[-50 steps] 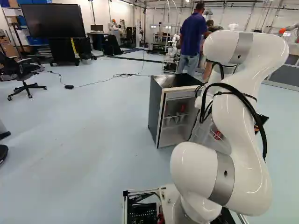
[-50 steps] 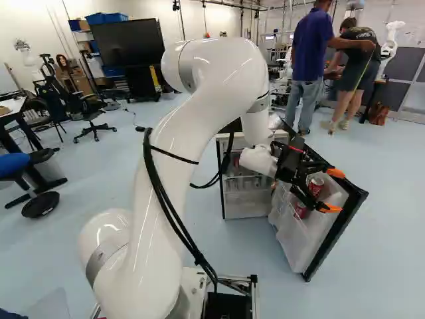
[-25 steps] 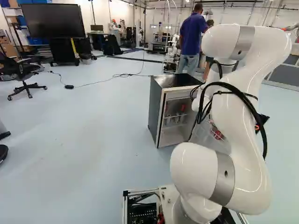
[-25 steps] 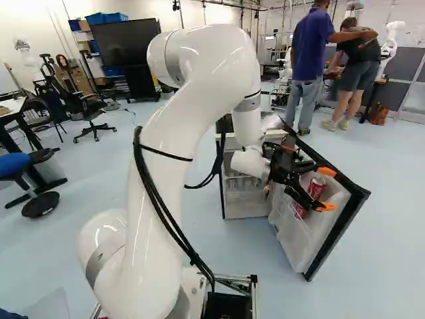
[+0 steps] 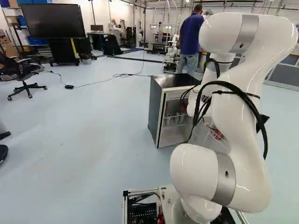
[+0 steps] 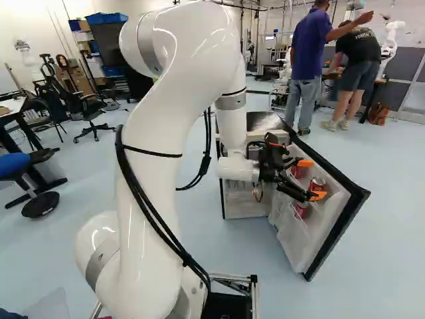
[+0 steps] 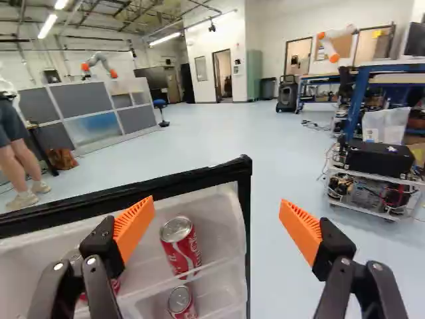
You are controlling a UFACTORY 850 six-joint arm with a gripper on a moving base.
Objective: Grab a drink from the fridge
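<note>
Left base view: looks ahead and a bit down, from behind the arm [image 5: 247, 175], on its left; the arm is big and close.
Right base view: looks the same way from the arm's right.
Wrist view: looks out close over the fridge door [image 7: 186, 181].
Both base views: share arm and fridge [image 5: 156, 107].
Right base and wrist views: share door and red cans [image 7: 182, 252].
</note>
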